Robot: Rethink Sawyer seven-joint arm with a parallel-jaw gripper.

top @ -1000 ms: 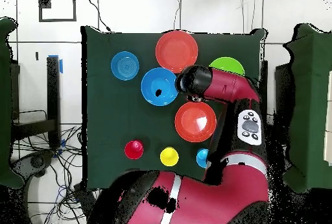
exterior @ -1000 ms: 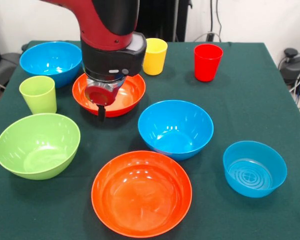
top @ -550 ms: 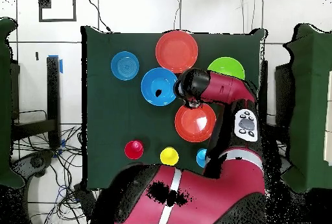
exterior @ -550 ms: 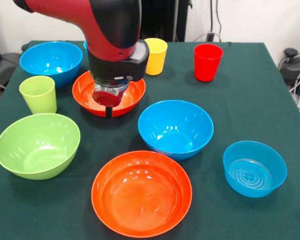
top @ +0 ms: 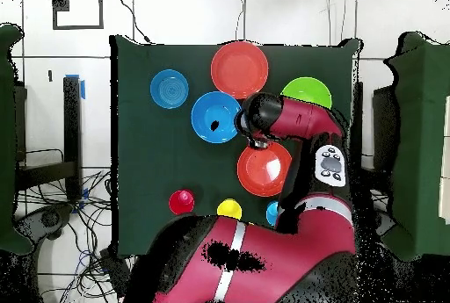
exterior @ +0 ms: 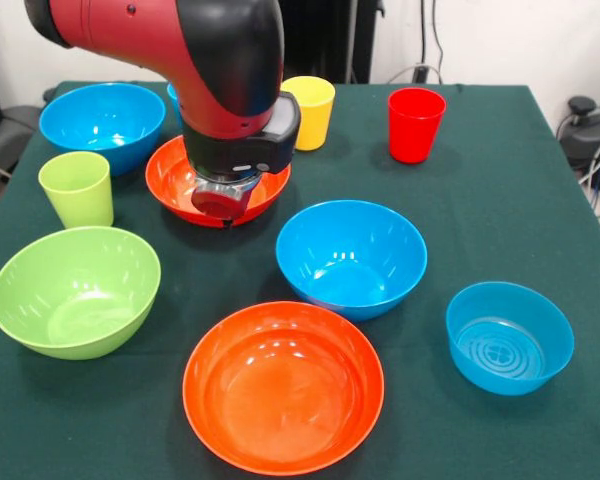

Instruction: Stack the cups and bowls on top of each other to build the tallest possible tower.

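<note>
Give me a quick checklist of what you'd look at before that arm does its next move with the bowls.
1. Gripper over the far orange bowl: ok, low at its near rim.
2. Open or shut: cannot tell, the arm hides it.
3. Bowl lifted off the table: cannot tell.
4. Any stack begun: not ok, every bowl and cup stands alone.
5. Neighbours clear: ok, the middle blue bowl and green cup stand apart.
6. Yellow cup upright: ok.

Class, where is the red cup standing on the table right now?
In the front view the red cup stands upright near the table's far edge, right of the yellow cup. In the overhead view it sits low left, beside the yellow one.
</note>
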